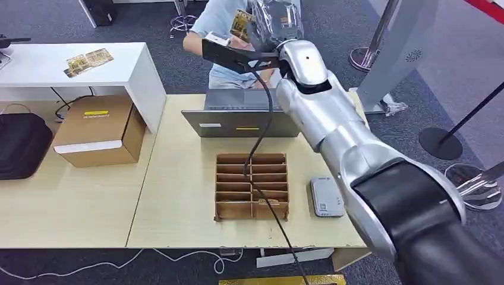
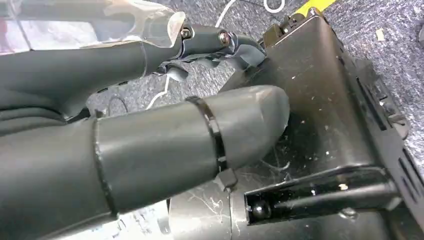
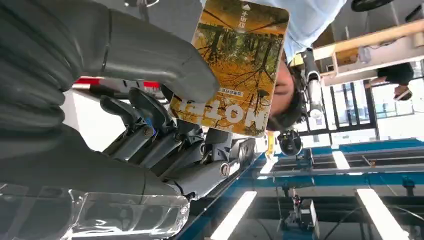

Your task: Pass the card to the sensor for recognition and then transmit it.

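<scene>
My right arm reaches far forward over the table, and my right hand (image 1: 268,22) is raised beyond the laptop. It pinches a card (image 1: 240,24) printed with autumn trees. In the right wrist view the thumb (image 3: 165,67) presses the card (image 3: 235,65) against the dark fingers (image 3: 165,135), with most of the card sticking out past them. A person in a light blue shirt (image 1: 219,24) sits just behind the card. The grey card sensor (image 1: 327,197) lies on the table near its front right. My left hand (image 2: 200,115) hangs low, fingers apart, holding nothing.
A brown cardboard divider tray (image 1: 252,186) sits mid-table with a black cable (image 1: 264,119) running across it. A grey laptop (image 1: 241,122) stands behind it. A cardboard box (image 1: 101,130) and a black bag (image 1: 21,145) are at left, and more cards (image 1: 89,61) lie on a white desk.
</scene>
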`<action>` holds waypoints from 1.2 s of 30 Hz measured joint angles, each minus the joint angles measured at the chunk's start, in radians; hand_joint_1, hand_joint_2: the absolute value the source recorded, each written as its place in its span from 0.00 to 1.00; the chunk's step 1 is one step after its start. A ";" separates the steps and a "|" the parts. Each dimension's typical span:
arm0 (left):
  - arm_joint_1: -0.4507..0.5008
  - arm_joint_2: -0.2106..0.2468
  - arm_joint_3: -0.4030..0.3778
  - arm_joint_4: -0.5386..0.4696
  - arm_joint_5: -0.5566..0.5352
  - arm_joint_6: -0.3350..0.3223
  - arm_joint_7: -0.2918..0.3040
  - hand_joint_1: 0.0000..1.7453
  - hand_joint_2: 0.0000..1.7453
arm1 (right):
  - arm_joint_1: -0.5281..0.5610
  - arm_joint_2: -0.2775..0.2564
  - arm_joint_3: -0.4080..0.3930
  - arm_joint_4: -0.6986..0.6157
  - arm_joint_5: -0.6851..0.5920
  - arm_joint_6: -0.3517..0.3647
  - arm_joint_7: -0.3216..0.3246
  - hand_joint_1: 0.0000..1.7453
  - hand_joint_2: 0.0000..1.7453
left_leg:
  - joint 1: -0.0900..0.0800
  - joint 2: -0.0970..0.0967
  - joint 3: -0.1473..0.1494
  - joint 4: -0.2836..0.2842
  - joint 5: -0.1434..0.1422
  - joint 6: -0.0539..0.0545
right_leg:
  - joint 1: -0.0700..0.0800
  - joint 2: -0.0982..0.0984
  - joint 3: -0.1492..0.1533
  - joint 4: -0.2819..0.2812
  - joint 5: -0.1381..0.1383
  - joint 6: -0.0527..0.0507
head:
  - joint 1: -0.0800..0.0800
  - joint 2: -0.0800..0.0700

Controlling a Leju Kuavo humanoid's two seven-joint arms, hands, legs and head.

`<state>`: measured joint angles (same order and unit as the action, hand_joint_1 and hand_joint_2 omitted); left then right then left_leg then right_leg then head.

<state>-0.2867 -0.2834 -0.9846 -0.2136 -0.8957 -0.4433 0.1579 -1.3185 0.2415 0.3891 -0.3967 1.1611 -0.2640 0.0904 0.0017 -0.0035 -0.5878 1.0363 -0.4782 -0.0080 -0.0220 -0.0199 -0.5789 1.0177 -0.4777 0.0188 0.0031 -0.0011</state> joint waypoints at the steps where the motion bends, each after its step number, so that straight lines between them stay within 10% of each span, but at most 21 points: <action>1: 0.000 0.000 0.003 0.000 0.005 0.001 0.000 0.00 0.00 | 0.000 -0.002 -0.011 -0.001 -0.022 -0.005 -0.015 1.00 1.00 | 0.000 0.000 0.000 0.000 0.000 0.000 | 0.000 0.000 0.000 0.000 0.000 0.000 | 0.000 0.000; 6: 0.002 0.000 0.027 0.000 0.032 0.004 0.001 0.00 0.00 | 0.018 -0.018 -0.091 -0.014 -0.185 -0.014 -0.113 1.00 1.00 | 0.000 0.000 0.000 0.000 0.000 0.000 | 0.000 0.000 0.000 0.000 0.000 0.000 | 0.000 0.000; 16: 0.007 0.004 0.059 0.000 0.044 0.008 -0.016 0.00 0.00 | 0.064 -0.110 -0.316 -0.067 -0.621 0.335 -0.324 1.00 1.00 | 0.000 -0.001 0.000 0.001 0.000 0.000 | 0.000 -0.001 0.000 0.000 0.000 0.000 | 0.000 0.000; 27: 0.009 0.005 0.068 0.000 0.043 0.008 -0.021 0.00 0.00 | 0.097 -0.155 -0.385 -0.105 -0.655 0.367 -0.338 1.00 1.00 | 0.000 -0.001 0.000 0.000 0.000 0.000 | 0.000 0.000 0.000 0.000 0.000 0.000 | 0.000 0.000; 36: 0.023 0.015 0.066 0.000 -0.034 0.048 -0.072 0.00 0.00 | 0.256 -0.293 -0.397 -0.255 -0.994 0.622 -0.373 1.00 1.00 | 0.000 -0.010 0.001 0.001 0.000 0.000 | 0.000 -0.010 0.005 -0.003 0.000 0.000 | 0.000 0.000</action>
<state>-0.2640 -0.2686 -0.9182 -0.2136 -0.9301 -0.3952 0.0854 -1.0620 -0.0520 -0.0076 -0.6513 0.1673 0.3579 -0.2831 0.0021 -0.0134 -0.5871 1.0371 -0.4782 -0.0077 -0.0225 -0.0297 -0.5743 1.0150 -0.4779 0.0192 0.0031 -0.0011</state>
